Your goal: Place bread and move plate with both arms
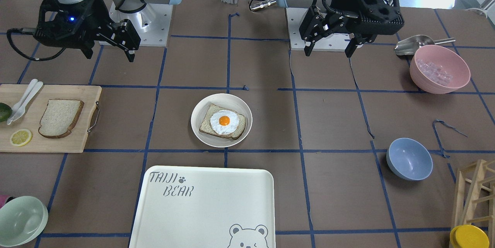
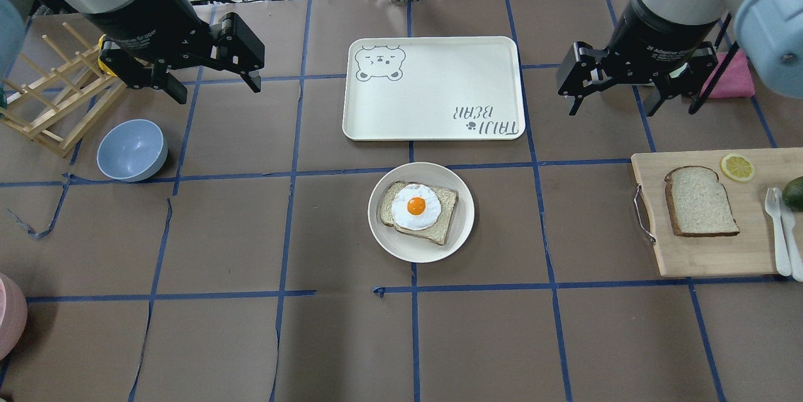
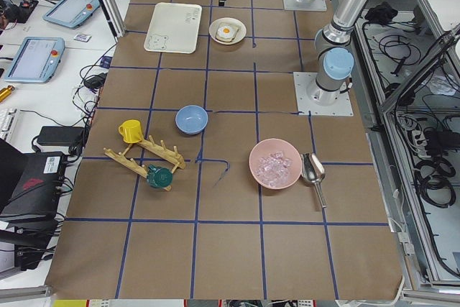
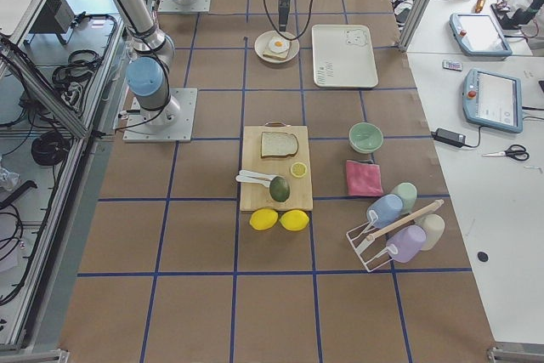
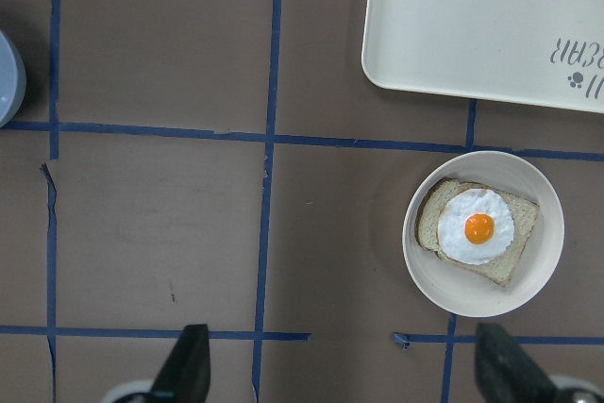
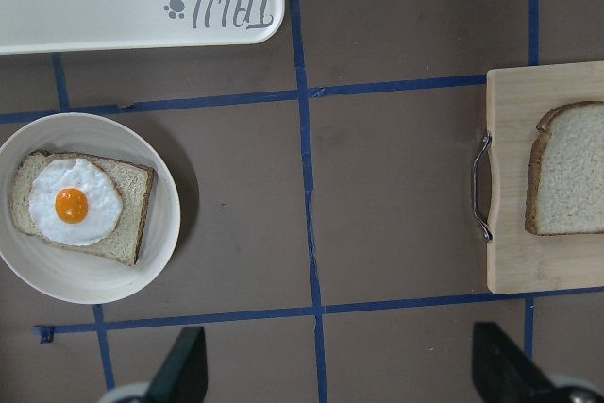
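Note:
The plain bread (image 1: 61, 118) lies on a wooden cutting board (image 1: 50, 143) on my right side; it also shows in the overhead view (image 2: 699, 201) and the right wrist view (image 6: 571, 169). The plate (image 1: 197, 122) sits mid-table and holds a slice topped with a fried egg (image 1: 223, 121); the plate also shows overhead (image 2: 464, 226). My right gripper (image 2: 611, 107) hovers open and empty between the plate and the board. My left gripper (image 2: 216, 91) hovers open and empty at the far left, away from the plate. Both wrist views show wide-apart fingers (image 5: 189, 365) (image 6: 184, 365).
The bear-printed tray (image 2: 433, 88) lies just beyond the plate. A lemon slice (image 2: 737, 167), white cutlery (image 2: 778, 226) and an avocado share the board. A blue bowl (image 2: 132, 150), a wooden rack (image 2: 56, 101), a pink ice bowl (image 1: 439, 69), a scoop (image 1: 415, 43) and a green bowl (image 1: 21, 221) stand around.

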Robot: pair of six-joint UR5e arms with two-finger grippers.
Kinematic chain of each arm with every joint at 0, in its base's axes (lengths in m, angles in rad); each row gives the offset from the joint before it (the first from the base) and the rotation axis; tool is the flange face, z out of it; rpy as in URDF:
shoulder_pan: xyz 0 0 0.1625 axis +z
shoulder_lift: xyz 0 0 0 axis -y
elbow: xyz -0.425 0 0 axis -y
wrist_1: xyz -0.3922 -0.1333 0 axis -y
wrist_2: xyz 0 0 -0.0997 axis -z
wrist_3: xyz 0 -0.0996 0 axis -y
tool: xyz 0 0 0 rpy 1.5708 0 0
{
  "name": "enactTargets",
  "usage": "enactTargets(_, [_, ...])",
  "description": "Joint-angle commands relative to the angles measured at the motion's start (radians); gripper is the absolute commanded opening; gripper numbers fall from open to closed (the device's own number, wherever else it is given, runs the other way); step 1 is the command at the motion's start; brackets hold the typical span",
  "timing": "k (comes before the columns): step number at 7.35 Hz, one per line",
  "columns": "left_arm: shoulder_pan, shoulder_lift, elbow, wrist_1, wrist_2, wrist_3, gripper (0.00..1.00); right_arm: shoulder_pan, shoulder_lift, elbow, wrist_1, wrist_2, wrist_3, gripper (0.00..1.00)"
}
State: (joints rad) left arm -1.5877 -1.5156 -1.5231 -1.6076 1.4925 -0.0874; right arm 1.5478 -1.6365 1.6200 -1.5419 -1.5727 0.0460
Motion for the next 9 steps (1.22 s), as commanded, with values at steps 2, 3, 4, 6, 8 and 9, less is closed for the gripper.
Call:
enactTargets(2, [0.000, 0.000, 0.000, 0.000, -0.001, 0.000, 1.00, -0.002, 0.000, 0.000, 0.000, -0.004, 0.000, 1.00])
enactTargets(3, [0.000, 0.000, 0.000, 0.000, -0.002, 0.000, 1.00, -0.002, 0.001, 0.001, 0.000, -0.001, 0.000, 1.00])
enactTargets(4, [0.002, 0.000, 0.000, 0.000, 0.000, 0.000, 1.00, -0.002, 0.001, 0.000, 0.000, -0.013, -0.001, 1.00])
enactTargets(6, [0.000, 0.000, 0.000, 0.000, 0.000, 0.000, 1.00, -0.002, 0.001, 0.000, 0.000, -0.013, -0.001, 1.00])
enactTargets(8, [0.000, 0.000, 0.000, 0.000, -0.002, 0.000, 1.00, -0.002, 0.001, 0.000, 0.002, -0.015, -0.003, 1.00])
enactTargets(9, [0.002, 0.000, 0.000, 0.000, 0.000, 0.002, 1.00, -0.002, 0.000, 0.000, 0.002, -0.004, -0.003, 1.00])
